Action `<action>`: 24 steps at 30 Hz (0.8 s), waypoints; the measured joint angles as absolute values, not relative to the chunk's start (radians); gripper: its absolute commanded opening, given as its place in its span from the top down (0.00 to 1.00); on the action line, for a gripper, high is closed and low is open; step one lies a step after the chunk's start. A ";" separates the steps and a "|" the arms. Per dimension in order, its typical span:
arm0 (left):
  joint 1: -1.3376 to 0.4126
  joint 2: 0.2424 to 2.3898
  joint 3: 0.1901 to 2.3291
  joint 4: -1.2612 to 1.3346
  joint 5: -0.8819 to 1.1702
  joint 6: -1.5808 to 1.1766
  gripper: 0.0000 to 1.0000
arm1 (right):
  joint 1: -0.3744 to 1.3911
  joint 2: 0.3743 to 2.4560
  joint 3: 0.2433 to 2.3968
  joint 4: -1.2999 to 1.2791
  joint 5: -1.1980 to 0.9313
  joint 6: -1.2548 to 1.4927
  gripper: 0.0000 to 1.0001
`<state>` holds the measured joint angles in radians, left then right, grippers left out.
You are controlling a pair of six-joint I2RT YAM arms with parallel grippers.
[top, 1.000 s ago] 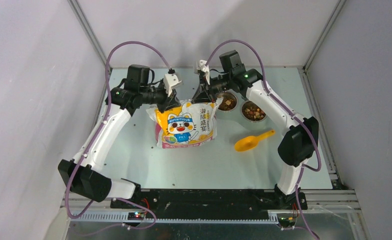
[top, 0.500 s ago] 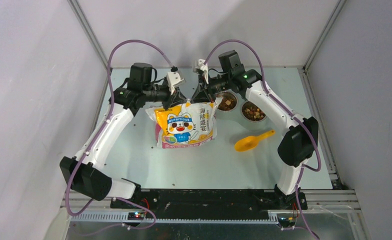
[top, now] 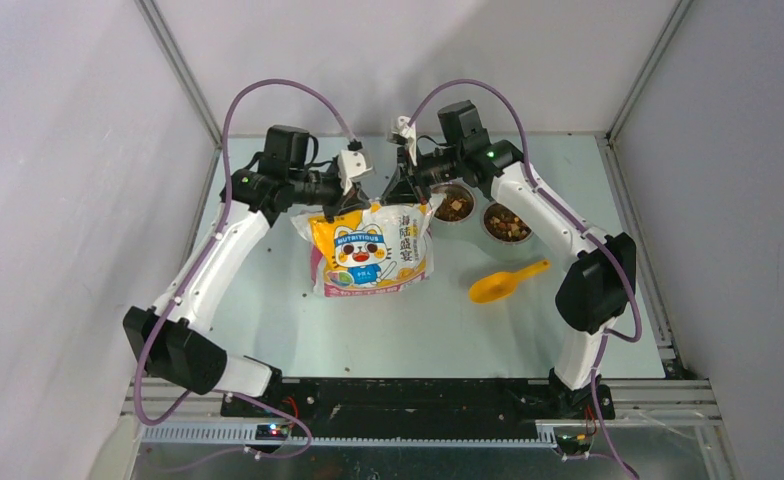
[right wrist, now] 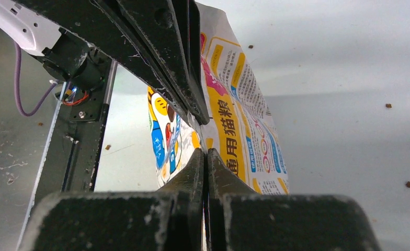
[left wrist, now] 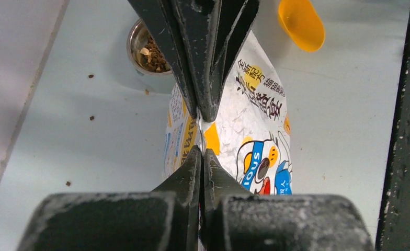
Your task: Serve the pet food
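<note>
L tool (top: 341,209) & R tool (top: 404,198), jaws clenched tight on bag (top: 373,252) top edge.

We see a yellow-and-white bag (top: 373,250) printed with a cartoon cat, dark-brown pet food (top: 455,208) beside it, and an orange-yellow scoop (top: 506,283).

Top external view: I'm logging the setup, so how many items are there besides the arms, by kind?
Cat-print bag: 1
Metal bowls: 2
Yellow scoop: 1
Total: 4
</note>
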<state>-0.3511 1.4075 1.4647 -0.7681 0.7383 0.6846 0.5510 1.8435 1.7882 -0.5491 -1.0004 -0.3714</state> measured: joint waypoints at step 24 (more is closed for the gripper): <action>-0.141 1.287 1.459 -1.009 0.657 0.817 1.00 | 0.530 1.842 1.775 -0.532 -1.021 -0.373 1.00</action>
